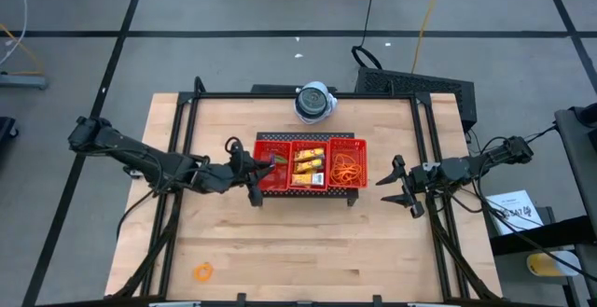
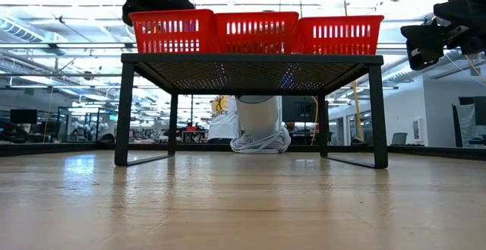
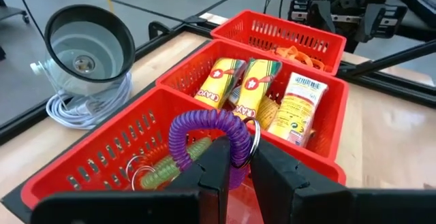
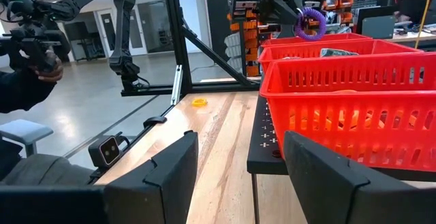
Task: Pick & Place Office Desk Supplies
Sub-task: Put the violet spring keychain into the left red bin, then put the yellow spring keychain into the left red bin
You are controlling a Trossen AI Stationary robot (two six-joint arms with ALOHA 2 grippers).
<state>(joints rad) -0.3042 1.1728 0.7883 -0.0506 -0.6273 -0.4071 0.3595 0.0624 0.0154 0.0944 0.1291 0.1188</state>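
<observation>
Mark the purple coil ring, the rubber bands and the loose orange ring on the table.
Purple coil ring (image 3: 204, 130): left wrist view, top of its arc.
Rubber bands (image 1: 349, 167): high view, middle of the pile.
Orange ring (image 1: 202, 272): high view, on its loop.

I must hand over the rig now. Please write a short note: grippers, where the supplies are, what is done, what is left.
Left gripper: shut on the purple coil ring, above the red tray's left compartment.
Right gripper: open, holds nothing, waiting right of the tray.
Done: green coil ring in left compartment, yellow packets in the middle, orange rubber bands in the right.
Left: release the purple ring; fetch the orange ring near the table's front-left edge.
</observation>
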